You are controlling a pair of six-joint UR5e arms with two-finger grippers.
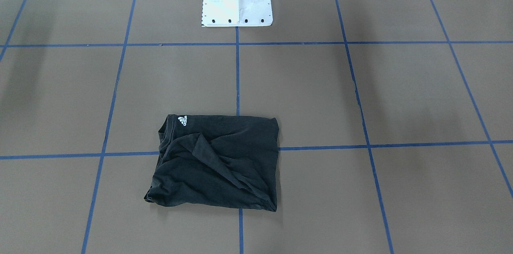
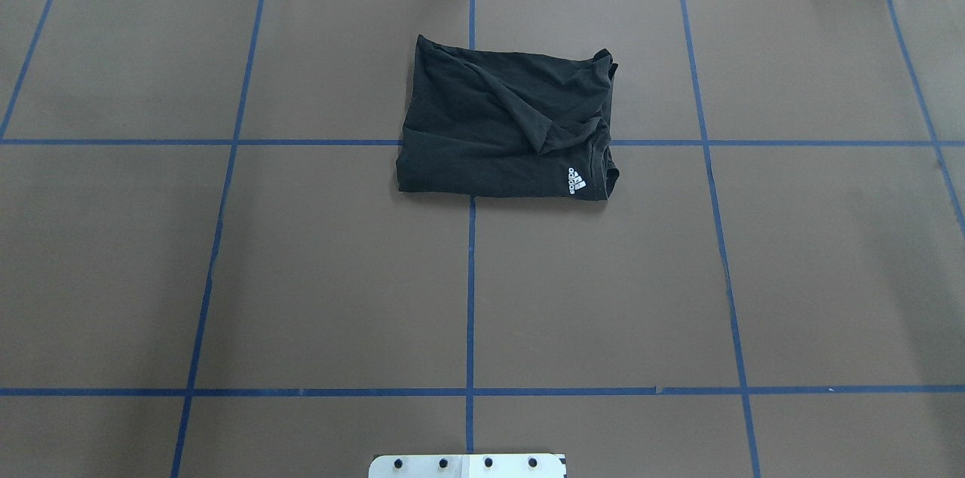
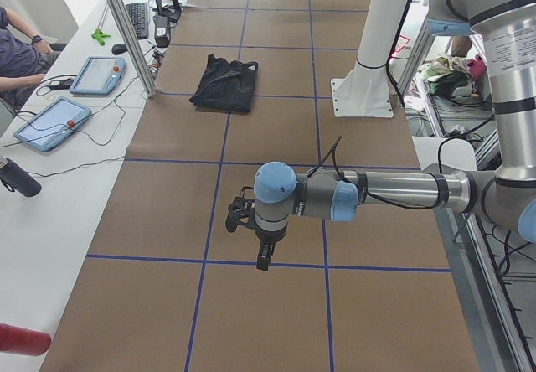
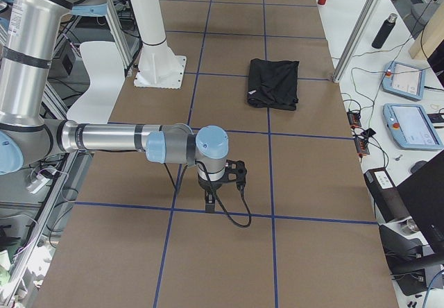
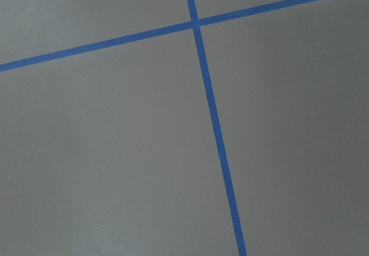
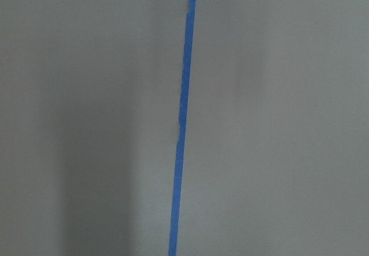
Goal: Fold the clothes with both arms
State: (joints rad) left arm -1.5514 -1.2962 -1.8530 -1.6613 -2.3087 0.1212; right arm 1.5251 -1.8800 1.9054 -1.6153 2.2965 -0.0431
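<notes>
T-shirt (image 2: 497,131): black, folded to a rough, creased rectangle, lying flat on the worktop (image 2: 339,274) in its far half, away from the pedestal base (image 2: 467,465).
Placement: it covers a crossing of the blue tape lines (image 2: 471,297), with more cloth to the right of the centre line in the overhead view.
Logo (image 2: 577,180): small and white, face up at the near right corner.
Loose flap: a sleeve lies slanted across the top layer.
Left arm (image 3: 377,196): stretched level over the left end of the worktop, well apart from the shirt.
Left fingers (image 3: 262,259): pointing down over bare worktop, holding nothing; I cannot tell how wide they stand.
Right arm (image 4: 111,138): stretched level over the right end, also well apart.
Right fingers (image 4: 208,200): pointing down, holding nothing; their spread cannot be told.
Wrist views: only brown worktop and blue tape.
</notes>
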